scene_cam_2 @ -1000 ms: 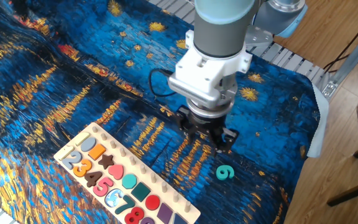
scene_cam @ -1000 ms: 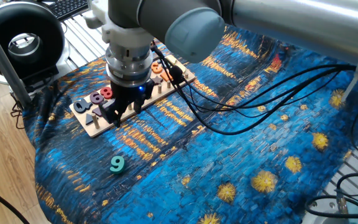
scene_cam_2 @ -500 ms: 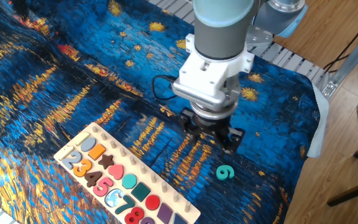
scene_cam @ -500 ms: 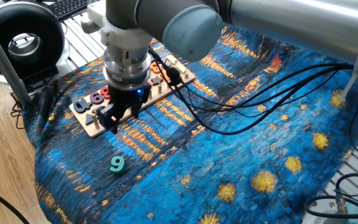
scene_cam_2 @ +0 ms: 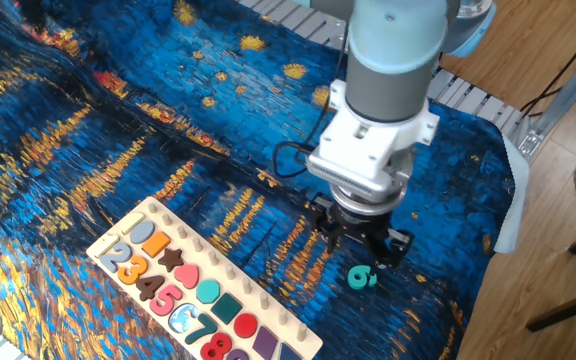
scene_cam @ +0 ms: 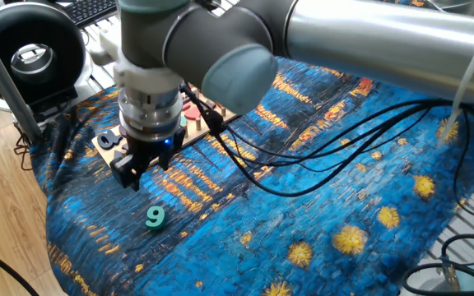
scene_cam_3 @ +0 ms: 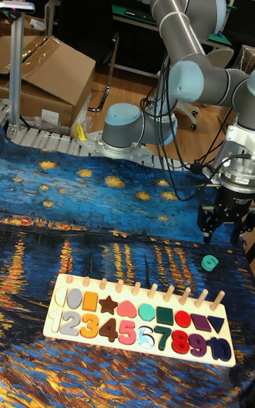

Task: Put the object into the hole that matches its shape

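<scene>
The object, a small flat teal "6", lies flat on the blue patterned cloth, apart from the board. The wooden puzzle board carries a row of coloured shapes and a row of digits; in one fixed view the arm hides most of the board. I cannot pick out the empty hole. My gripper hangs well above the cloth, between the board and the "6", very near the piece. It is open, with nothing between its fingers.
Black cables trail from the wrist across the cloth. A black round device and a keyboard sit beyond the table's far left corner. A metal roller edge borders the cloth. Cardboard boxes stand behind the table.
The gripper has slid away from the board toward the teal "6" and now hangs close beside it. The "6" and the board have not moved.
</scene>
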Robot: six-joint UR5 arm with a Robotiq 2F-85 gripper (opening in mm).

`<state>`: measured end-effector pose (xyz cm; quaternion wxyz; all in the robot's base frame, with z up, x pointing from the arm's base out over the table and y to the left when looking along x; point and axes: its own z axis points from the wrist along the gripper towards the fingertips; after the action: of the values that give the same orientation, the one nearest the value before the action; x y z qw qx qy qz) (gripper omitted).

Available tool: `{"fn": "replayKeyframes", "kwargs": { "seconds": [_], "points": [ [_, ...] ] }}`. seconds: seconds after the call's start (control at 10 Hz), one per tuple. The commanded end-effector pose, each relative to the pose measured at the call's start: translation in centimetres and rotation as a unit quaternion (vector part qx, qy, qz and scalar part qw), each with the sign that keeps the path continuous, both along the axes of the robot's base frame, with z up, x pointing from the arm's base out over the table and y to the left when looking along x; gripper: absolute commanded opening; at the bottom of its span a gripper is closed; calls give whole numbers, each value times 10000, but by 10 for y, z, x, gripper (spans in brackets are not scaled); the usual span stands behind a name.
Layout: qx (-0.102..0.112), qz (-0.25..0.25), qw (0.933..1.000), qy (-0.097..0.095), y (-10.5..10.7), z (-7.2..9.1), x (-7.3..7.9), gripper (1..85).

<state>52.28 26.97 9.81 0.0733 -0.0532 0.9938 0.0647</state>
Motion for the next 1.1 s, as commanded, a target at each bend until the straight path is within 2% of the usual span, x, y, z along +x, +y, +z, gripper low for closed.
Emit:
{"fn": "replayKeyframes", "kwargs": {
  "seconds": [0.0, 0.1, 0.3, 0.4, 0.6, 0.8, 0.9, 1.0],
  "points": [
    [66, -13, 10000, -55, 6, -11, -3, 623],
    [97, -20, 9999, -101, 8, -15, 0, 623],
    [-3, 26, 9999, -169, 3, -18, 3, 623],
    [-12, 58, 10000, -41, 3, -19, -4, 627],
    [19, 125, 9993, 344, 5, -21, -24, 630],
    [160, 159, 9976, 648, 12, -21, -40, 633],
    [89, 91, 9971, 751, 8, -21, -45, 633],
    [31, 37, 9973, 727, 5, -22, -43, 633]
  ]
}}
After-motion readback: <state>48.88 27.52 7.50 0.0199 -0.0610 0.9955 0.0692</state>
